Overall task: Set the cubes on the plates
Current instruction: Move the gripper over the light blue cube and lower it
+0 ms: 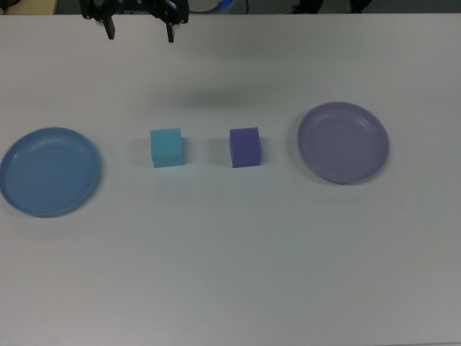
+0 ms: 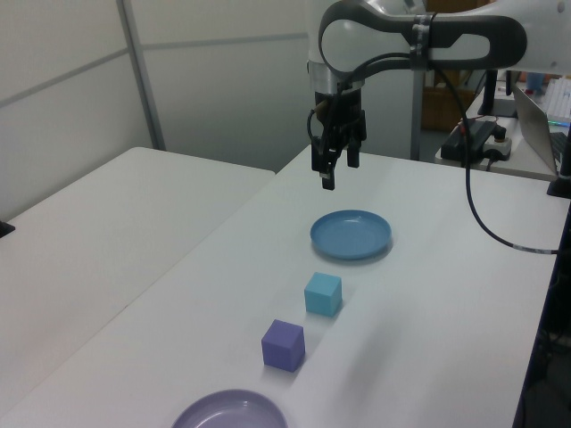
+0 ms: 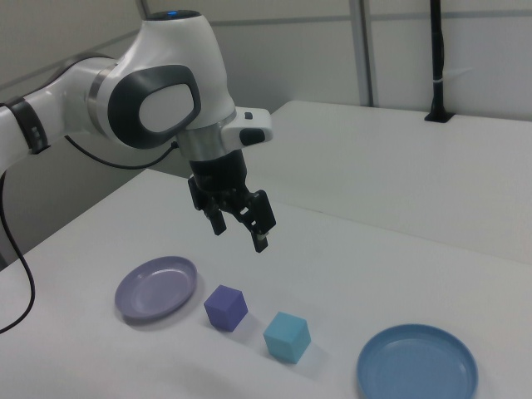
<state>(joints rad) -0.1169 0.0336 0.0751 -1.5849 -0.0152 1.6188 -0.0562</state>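
Nearest your black two-finger gripper [image 3: 238,226], which hangs in the air with its fingers spread and nothing between them, sit the two small matte cubes. Both lie below it on the white tabletop [image 1: 230,259] and toward the front of the table: the light cyan cube [image 1: 166,147] almost straight out from the gripper in the top view, the indigo cube [image 1: 245,147] a little toward the top view's right. They stand upright, side by side with a clear gap between them, so either one looks open to a straight downward approach.

Farther out from the gripper, one to each side, rest the two round shallow plates with raised rims: the medium blue plate [image 1: 49,171] beyond the cyan cube at the top view's left, the pale lavender plate [image 1: 343,142] beyond the indigo cube at the top view's right. Neither plate holds a cube, so by my reading the task has not begun (the layout pairs each cube with the plate of like colour, though the task itself names no pairing).

Nothing stands between the gripper and the cubes. Well behind the arm, in the left view, you have a side table with cables and a laptop [image 2: 535,116], clear of the working area.
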